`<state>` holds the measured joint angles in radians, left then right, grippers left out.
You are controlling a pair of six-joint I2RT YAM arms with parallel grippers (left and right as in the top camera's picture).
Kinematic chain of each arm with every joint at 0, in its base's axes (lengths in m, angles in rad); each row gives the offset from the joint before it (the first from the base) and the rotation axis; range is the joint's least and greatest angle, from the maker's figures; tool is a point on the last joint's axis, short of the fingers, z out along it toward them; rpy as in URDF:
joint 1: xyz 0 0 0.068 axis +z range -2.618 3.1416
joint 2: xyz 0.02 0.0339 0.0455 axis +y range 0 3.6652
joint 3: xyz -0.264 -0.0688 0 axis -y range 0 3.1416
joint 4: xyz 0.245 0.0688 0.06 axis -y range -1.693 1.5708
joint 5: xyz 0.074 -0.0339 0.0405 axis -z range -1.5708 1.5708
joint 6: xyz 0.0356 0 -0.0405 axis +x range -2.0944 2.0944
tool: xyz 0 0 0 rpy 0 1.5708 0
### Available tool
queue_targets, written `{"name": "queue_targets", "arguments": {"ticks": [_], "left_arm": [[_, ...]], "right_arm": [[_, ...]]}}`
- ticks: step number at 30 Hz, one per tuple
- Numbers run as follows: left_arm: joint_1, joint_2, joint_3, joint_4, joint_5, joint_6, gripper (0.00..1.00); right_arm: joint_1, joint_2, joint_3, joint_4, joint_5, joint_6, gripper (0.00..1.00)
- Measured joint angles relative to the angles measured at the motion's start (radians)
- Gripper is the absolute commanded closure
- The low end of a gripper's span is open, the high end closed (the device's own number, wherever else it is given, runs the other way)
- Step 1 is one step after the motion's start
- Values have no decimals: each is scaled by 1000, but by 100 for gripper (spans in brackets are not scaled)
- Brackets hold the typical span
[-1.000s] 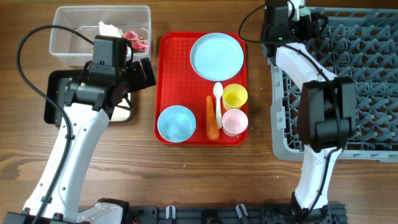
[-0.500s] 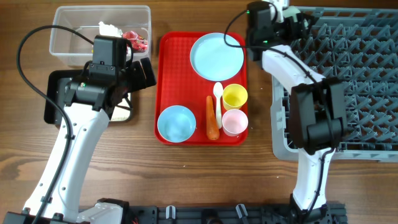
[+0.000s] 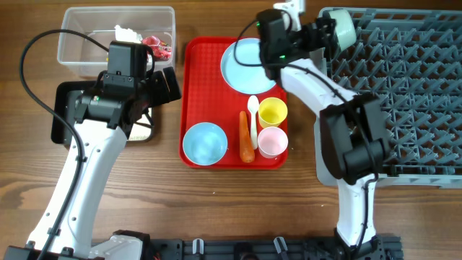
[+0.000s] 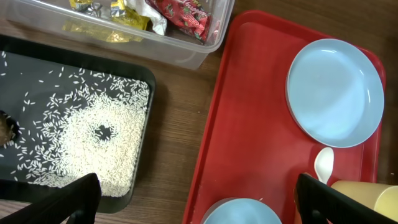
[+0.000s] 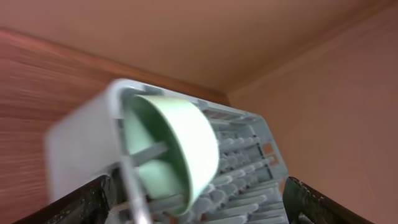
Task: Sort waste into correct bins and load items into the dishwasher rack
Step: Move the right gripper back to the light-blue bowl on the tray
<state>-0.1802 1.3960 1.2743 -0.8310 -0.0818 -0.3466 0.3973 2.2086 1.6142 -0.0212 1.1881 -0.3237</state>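
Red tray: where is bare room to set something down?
Bare: the left strip of the red tray, between the plate and the bowl. Crowded: the other side, where spoon, carrot, yellow cup and pink cup sit close together.

We saw two arms of one build. The left arm had white tapered links and boxy black joint housings, and a black cable looped off its side. The right arm matched it, white between bulky black housings. Both carried black jaws, and a black base rail sat behind them.
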Motion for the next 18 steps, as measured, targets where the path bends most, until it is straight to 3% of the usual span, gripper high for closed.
{"name": "queue_targets", "arguments": {"ticks": [3, 7, 13, 18], "left_arm": [[0, 0, 0, 0, 0, 0, 0], [0, 0, 0, 0, 0, 0, 0], [0, 0, 0, 1, 0, 0, 0], [0, 0, 0, 0, 0, 0, 0]], "right_arm": [[52, -4, 0, -55, -3, 78, 11], [104, -46, -4, -266, -77, 240, 14], [114, -233, -6, -567, -409, 547, 15], [109, -382, -6, -663, -680, 633, 14]]}}
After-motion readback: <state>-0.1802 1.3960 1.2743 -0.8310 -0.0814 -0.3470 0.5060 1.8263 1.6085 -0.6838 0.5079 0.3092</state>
